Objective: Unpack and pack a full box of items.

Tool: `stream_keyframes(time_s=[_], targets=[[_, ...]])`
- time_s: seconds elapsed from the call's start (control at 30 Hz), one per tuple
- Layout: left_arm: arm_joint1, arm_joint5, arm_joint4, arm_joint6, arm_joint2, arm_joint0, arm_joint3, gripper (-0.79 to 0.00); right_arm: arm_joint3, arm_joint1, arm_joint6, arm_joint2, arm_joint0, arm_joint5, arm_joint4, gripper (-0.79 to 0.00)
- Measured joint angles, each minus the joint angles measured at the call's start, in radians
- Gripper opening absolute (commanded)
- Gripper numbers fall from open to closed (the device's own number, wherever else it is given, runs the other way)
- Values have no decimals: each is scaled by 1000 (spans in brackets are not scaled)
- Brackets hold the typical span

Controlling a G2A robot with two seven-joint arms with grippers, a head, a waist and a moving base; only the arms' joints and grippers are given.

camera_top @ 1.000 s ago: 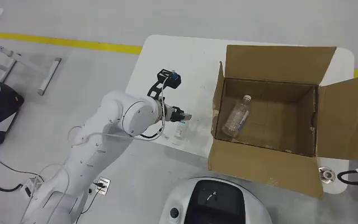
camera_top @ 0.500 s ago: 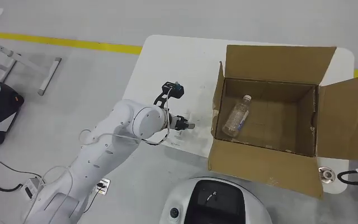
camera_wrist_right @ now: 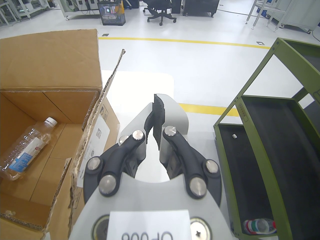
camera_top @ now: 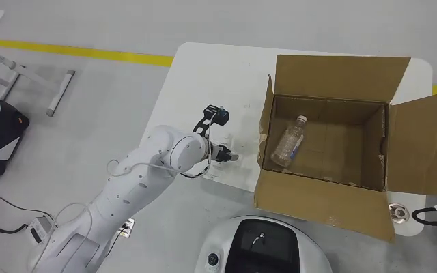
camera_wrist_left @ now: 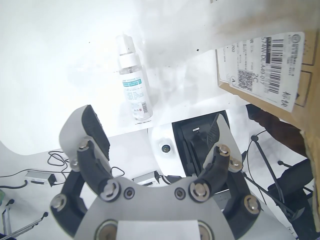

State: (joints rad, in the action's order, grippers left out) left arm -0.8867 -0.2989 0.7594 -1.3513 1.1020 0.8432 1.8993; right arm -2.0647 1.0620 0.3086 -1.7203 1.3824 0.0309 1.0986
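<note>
Nearest the left wrist camera, left gripper [camera_wrist_left: 155,123] with silver, black-padded fingers [camera_wrist_left: 93,123] spread wide, nothing between them. Hangs over the near edge of the white rounded table [camera_top: 225,82], left of the box. Just beyond those fingers, apart from them, small clear spray bottle with a teal label [camera_wrist_left: 133,86], resting on the white tabletop close to its edge (upright or lying, hard to tell from this angle). Off to one side of it, labelled outer wall of the large brown cardboard box [camera_wrist_left: 262,76], near but not touching.

Farther right on the table, seen from above, that same cardboard box [camera_top: 328,198] with all flaps folded open. Inside, on the box floor toward its left wall, one clear plastic water bottle with a white cap [camera_top: 289,141], lying on its side.

Beyond the box's right side, right gripper [camera_wrist_right: 155,116] with pads pressed together, holding nothing. Sits over the table between the box and an olive-green metal cart with black-lined shelves [camera_wrist_right: 250,138]. Farthest off, across the grey floor, yellow floor line [camera_top: 82,51].
</note>
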Motion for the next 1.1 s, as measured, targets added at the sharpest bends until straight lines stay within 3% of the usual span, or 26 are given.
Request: stream_keyframes(time_s=[0.37, 0.57, 0.67, 0.97, 1.1], targets=[[-22, 45, 39, 32, -77, -38, -159, 0, 0, 0, 0, 0, 0, 0, 0, -785], [-34, 26, 33, 63, -99, -35, -190, 0, 0, 0, 0, 0, 0, 0, 0, -785], [-40, 11, 31, 86, -102, -31, -209, -49, 0, 0, 0, 0, 0, 0, 0, -785], [-51, 11, 70, 110, -123, -31, -238, -22, 0, 0, 0, 0, 0, 0, 0, -785], [-56, 14, 89, 107, -133, -31, -243, -80, 0, 0, 0, 0, 0, 0, 0, -785]])
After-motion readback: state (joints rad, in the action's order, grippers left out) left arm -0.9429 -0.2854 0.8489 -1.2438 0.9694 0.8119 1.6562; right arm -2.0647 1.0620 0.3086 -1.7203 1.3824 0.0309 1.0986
